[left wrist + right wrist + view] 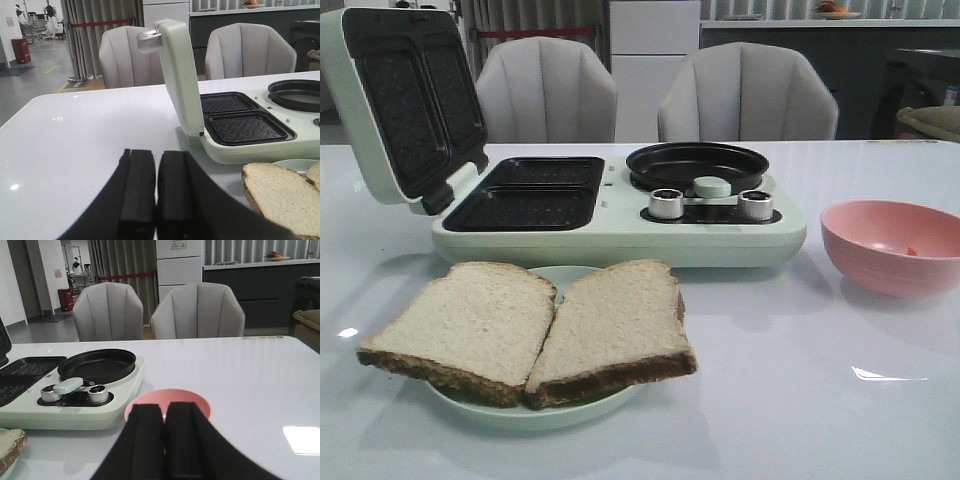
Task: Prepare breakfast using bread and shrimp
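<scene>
Sitting side by side on a pale plate (470,405) up front, two bread (535,325) slices, just before the open-lidded breakfast maker (620,225). Shrimp (912,251) barely visible inside the pink bowl (892,245), off right. Left gripper (156,187) and right gripper (165,432) pinched together, holding nothing.

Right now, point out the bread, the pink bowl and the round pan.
bread (470,325), front view, middle of the left slice's face.
pink bowl (880,262), front view, outer wall.
round pan (697,164), front view, dark floor of the pan.
</scene>
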Controlling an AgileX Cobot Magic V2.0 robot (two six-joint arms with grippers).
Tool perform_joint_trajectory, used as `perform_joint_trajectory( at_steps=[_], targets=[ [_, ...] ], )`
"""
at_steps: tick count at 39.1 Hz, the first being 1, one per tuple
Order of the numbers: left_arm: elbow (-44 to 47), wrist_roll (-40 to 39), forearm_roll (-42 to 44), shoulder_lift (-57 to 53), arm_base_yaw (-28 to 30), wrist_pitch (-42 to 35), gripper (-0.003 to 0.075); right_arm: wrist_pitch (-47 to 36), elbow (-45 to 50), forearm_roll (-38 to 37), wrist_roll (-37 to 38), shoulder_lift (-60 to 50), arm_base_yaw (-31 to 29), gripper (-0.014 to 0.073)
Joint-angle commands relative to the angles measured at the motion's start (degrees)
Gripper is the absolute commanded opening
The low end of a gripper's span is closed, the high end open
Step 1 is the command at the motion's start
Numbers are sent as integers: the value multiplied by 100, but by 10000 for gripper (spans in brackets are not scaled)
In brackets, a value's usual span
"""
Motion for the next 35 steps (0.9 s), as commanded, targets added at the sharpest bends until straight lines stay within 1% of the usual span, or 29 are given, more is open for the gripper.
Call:
perform_joint_trajectory(
  at_steps=[1, 29, 35],
  targets=[
    [115, -34, -44, -85, 7, -472, 114, -533, -87, -15, -31, -131, -21, 146],
    [115, -34, -44, -85, 7, -472, 114, -533, -87, -15, -31, -131, -21, 146],
    [115, -34, -44, -85, 7, -975, 114, -533, -87, -15, -31, -131, -21, 146]
  ],
)
